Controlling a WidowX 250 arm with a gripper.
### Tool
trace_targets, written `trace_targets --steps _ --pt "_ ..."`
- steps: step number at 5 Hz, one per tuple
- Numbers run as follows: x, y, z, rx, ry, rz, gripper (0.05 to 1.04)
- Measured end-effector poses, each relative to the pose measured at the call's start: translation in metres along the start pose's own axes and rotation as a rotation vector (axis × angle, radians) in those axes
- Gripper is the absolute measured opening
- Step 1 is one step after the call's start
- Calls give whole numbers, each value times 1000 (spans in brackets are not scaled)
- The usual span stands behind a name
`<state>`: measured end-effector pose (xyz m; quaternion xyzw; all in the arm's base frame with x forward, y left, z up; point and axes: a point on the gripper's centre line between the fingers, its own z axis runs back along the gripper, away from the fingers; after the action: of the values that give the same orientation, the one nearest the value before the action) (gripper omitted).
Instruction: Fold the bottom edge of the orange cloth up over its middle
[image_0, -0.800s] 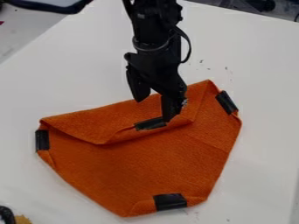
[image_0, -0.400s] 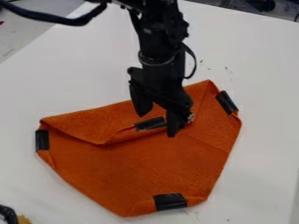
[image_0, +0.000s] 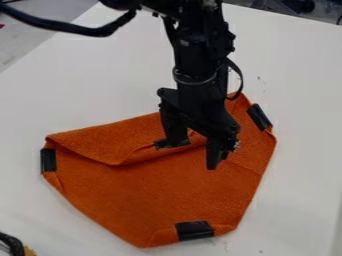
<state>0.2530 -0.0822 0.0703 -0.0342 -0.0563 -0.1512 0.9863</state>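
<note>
The black robot gripper (image_0: 195, 152) has its fingers parted, with nothing between, above the far fold of the orange, black-taped fabric cloth (image_0: 167, 187) on the white surface (image_0: 80, 92), where careful pinching should take only one thin edge.

Bench (image_0: 87, 90) offers passage along the orange cloth's (image_0: 160, 195) right and lower-left sides; the arm (image_0: 195, 60) and gripper (image_0: 196, 156) block its upper middle; a black cable (image_0: 87, 31) crosses at upper left.
</note>
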Motion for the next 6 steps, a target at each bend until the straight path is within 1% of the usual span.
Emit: trace_targets --steps 1,2,3,4,5,6 --pt "-15 -17 -13 4 22 19 999" --pt "-29 -27 -21 42 23 45 1000" --pt "-40 -46 -32 39 -12 51 999" --pt "-50 -62 -36 120 -49 17 1000" --pt "-44 -63 -42 119 -81 -18 1000" --pt "-37 -50 -50 96 -96 -47 1000"
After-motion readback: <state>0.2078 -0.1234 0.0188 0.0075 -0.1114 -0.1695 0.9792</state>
